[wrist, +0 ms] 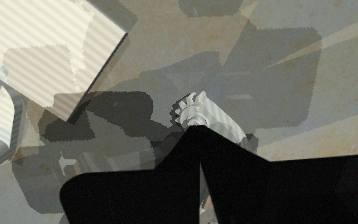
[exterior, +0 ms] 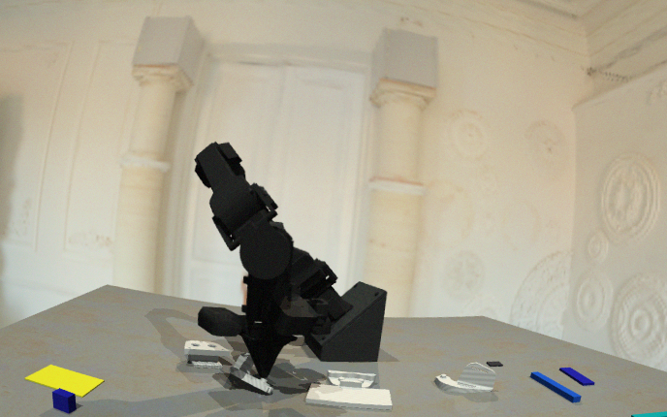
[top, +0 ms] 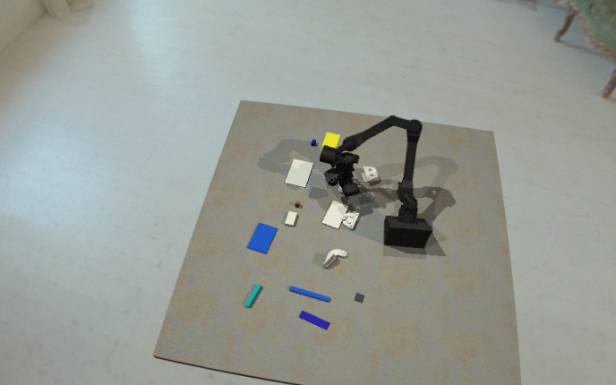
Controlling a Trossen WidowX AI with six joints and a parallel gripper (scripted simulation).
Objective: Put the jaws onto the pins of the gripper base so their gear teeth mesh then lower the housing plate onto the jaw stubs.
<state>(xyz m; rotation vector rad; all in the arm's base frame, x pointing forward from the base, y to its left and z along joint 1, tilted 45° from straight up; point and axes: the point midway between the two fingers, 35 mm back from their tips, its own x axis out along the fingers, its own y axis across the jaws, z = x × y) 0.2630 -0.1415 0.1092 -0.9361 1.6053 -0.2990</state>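
The gripper [exterior: 264,374] [wrist: 199,128] is shut, with its fingertips down at one white toothed jaw [exterior: 251,381] [wrist: 227,120]. That jaw looks tilted; the fingers cover part of it, and no part of it shows clamped between them. The other white jaw [top: 336,254] [exterior: 477,380] lies apart on the table. The white gripper base [top: 350,220] [wrist: 6,122] lies against a white slab, with no jaw on its pins in the top view. The white housing plate with two holes [top: 371,174] [exterior: 206,349] lies apart, on the other side of the gripper from the base.
The white slab [top: 332,215] [exterior: 349,397] [wrist: 45,45] is beside the base. A pale plate [top: 299,172], yellow plate [top: 330,140] [exterior: 63,379], blue cube [top: 313,141] [exterior: 63,400], blue plate [top: 262,237] and several small blocks and bars lie around. The robot's foot [top: 407,231] stands near the base.
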